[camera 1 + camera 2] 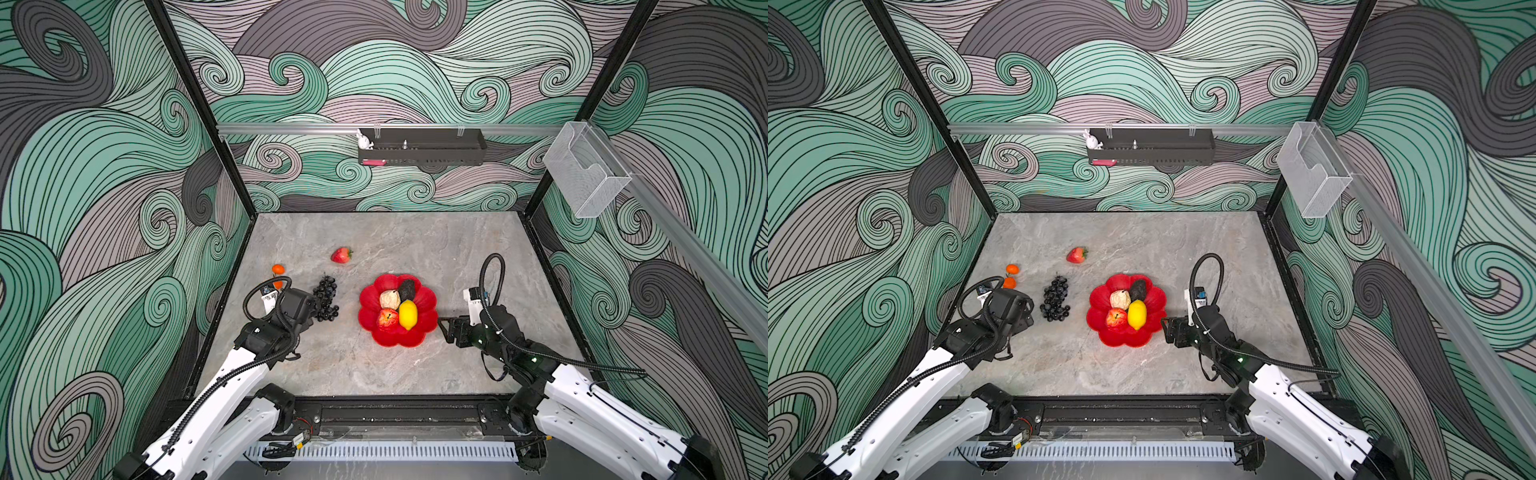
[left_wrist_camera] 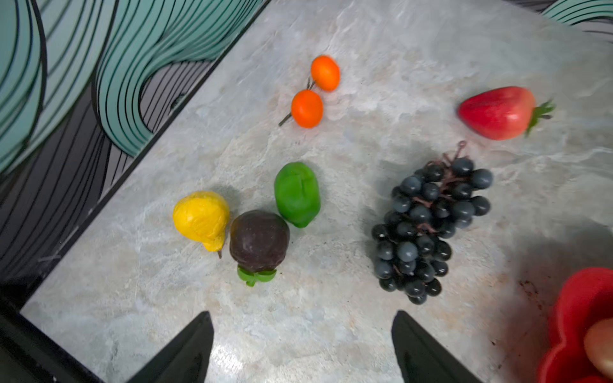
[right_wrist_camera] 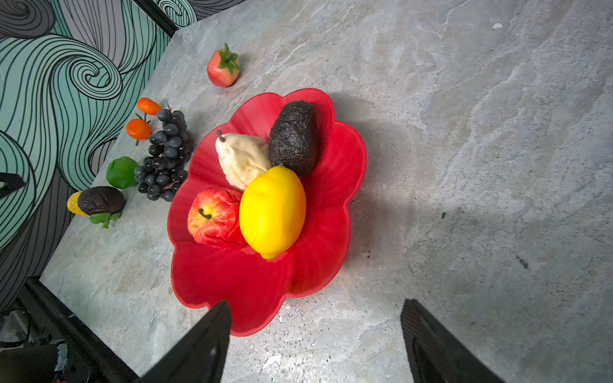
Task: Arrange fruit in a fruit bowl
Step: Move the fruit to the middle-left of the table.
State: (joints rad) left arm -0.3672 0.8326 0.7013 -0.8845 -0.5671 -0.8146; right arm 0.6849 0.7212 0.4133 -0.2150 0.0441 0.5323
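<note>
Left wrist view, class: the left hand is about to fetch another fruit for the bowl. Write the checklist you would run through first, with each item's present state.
1. Left hand open and empty: ok.
2. Grape bunch lying free, nothing on it: ok.
3. Dark fruit clear of its neighbours: not ok, it touches the yellow fruit.
4. Bare space in the fruit bowl: ok.
5. Right hand clear of the bowl rim: ok, though it sits right beside it.
</note>
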